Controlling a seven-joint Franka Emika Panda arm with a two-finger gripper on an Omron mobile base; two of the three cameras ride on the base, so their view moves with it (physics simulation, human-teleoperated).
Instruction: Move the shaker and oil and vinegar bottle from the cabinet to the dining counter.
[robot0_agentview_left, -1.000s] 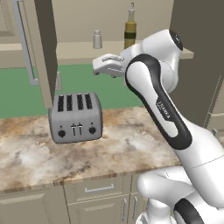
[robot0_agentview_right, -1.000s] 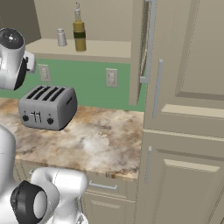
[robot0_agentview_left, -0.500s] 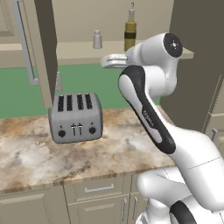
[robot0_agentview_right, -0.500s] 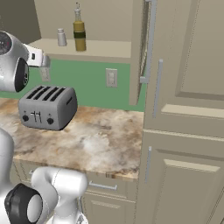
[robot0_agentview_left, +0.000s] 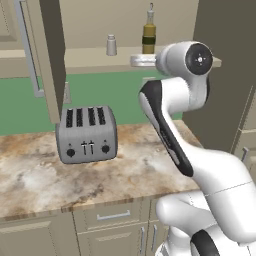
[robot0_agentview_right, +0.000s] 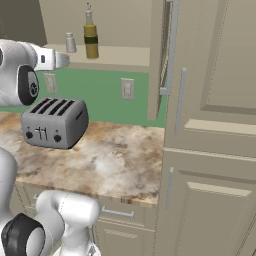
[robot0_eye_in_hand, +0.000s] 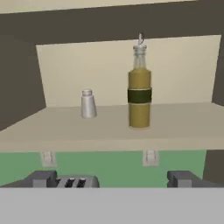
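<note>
On the open cabinet's beige shelf (robot0_agentview_left: 85, 61) stands the small silver shaker (robot0_agentview_left: 111, 45) (robot0_agentview_right: 70, 43) (robot0_eye_in_hand: 88, 104). To its right rises the taller olive-yellow oil and vinegar bottle (robot0_agentview_left: 148, 37) (robot0_agentview_right: 90, 36) (robot0_eye_in_hand: 139, 94), upright, with a dark band. My gripper (robot0_agentview_left: 136, 61) (robot0_agentview_right: 64, 60) (robot0_eye_in_hand: 113, 179) hovers level with the shelf's front edge, facing both items and short of them. It is open; its dark fingertips (robot0_eye_in_hand: 41, 178) stand wide apart with nothing between them. The dining counter is out of view.
A grey four-slot toaster (robot0_agentview_left: 86, 134) (robot0_agentview_right: 54, 122) sits on the marbled worktop (robot0_agentview_left: 140, 165) below the shelf. Open cabinet doors (robot0_agentview_left: 47, 55) (robot0_agentview_right: 165, 50) flank the opening on both sides. A tall beige cabinet (robot0_agentview_right: 215, 125) closes the right. Wall outlets (robot0_agentview_right: 127, 89) dot the green backsplash.
The arm has swung upward and its hand has turned to face the shelf, rising slightly from just below the shelf's front edge to shelf height. The bottle, shaker and toaster stayed put.
</note>
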